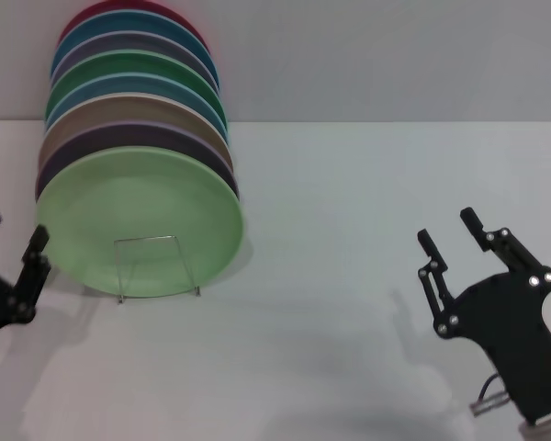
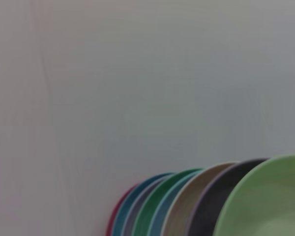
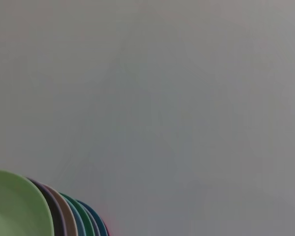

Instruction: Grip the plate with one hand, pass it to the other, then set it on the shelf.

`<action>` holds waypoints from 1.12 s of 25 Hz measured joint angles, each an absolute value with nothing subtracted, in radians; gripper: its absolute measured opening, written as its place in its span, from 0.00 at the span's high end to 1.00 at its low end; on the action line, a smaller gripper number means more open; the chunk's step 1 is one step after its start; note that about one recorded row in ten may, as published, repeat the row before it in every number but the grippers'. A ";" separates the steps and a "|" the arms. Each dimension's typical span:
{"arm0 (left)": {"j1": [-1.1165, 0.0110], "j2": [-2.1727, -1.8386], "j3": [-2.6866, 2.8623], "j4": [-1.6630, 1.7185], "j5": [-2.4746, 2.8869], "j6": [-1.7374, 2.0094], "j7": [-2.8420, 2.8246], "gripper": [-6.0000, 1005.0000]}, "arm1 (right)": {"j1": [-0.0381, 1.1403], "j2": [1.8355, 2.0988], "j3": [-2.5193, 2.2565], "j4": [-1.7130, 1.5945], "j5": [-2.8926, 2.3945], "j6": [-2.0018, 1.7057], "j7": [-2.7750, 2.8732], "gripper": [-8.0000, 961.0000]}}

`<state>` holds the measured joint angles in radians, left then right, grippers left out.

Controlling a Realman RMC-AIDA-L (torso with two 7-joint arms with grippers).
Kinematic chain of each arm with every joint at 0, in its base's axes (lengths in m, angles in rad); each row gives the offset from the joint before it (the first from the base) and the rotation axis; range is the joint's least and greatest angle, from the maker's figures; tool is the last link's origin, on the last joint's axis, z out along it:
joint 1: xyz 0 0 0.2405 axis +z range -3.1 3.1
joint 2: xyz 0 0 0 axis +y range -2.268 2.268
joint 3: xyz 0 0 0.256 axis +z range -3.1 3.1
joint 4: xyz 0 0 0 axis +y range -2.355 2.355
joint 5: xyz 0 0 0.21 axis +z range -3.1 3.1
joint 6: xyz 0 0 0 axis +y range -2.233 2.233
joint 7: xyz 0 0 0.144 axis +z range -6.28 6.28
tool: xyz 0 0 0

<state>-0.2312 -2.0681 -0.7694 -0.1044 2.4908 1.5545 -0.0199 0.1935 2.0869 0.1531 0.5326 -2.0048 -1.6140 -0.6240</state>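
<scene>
The light mint-green plate (image 1: 138,220) stands upright at the front of a row of plates, leaning in the small wire shelf (image 1: 156,266) whose rectangular front loop crosses its lower part. The plate also shows in the left wrist view (image 2: 270,201) and in the right wrist view (image 3: 12,206). My left gripper (image 1: 14,234) is open at the left edge of the head view, just left of the plate and apart from it. My right gripper (image 1: 450,230) is open and empty at the right, far from the plate.
Behind the mint plate stand several more plates in a row: a dark purple one (image 1: 119,147), a tan one (image 1: 119,115), a darker green one (image 1: 129,69), blue ones and a red one (image 1: 119,9) at the back. The white table (image 1: 349,230) stretches between the rack and my right gripper.
</scene>
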 joint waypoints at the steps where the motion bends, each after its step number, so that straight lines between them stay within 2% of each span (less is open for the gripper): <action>1: -0.220 -2.068 -0.769 -0.104 2.492 1.568 -0.020 0.64 | 0.200 2.087 0.158 0.529 -1.993 -1.610 -0.621 0.58; 4: -0.171 -2.069 -0.766 -0.115 2.492 1.625 -0.041 0.50 | 0.236 2.085 0.175 0.504 -1.921 -1.601 -0.565 0.58; 9: -0.121 -2.073 -0.760 -0.194 2.493 1.633 -0.150 0.38 | 0.288 2.087 0.204 0.476 -1.810 -1.552 -0.490 0.58; 17: -0.148 -2.076 -0.739 -0.245 2.489 1.545 -0.193 0.22 | 0.315 2.081 0.234 0.466 -1.792 -1.524 -0.394 0.57; 24: -0.176 -2.073 -0.749 -0.246 2.485 1.510 -0.255 0.22 | 0.371 2.079 0.230 0.317 -1.800 -1.520 -0.082 0.54; 27: -0.178 -2.074 -0.757 -0.246 2.485 1.509 -0.249 0.22 | 0.375 2.080 0.233 0.307 -1.799 -1.521 -0.073 0.31; 28: -0.179 -2.074 -0.764 -0.246 2.485 1.508 -0.248 0.22 | 0.375 2.081 0.236 0.306 -1.797 -1.524 -0.073 0.29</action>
<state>-0.1787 -2.0742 -0.7643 -0.2460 2.4846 1.5077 -0.2481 0.3747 2.0805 0.2362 0.3065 -1.7971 -1.5241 -0.0733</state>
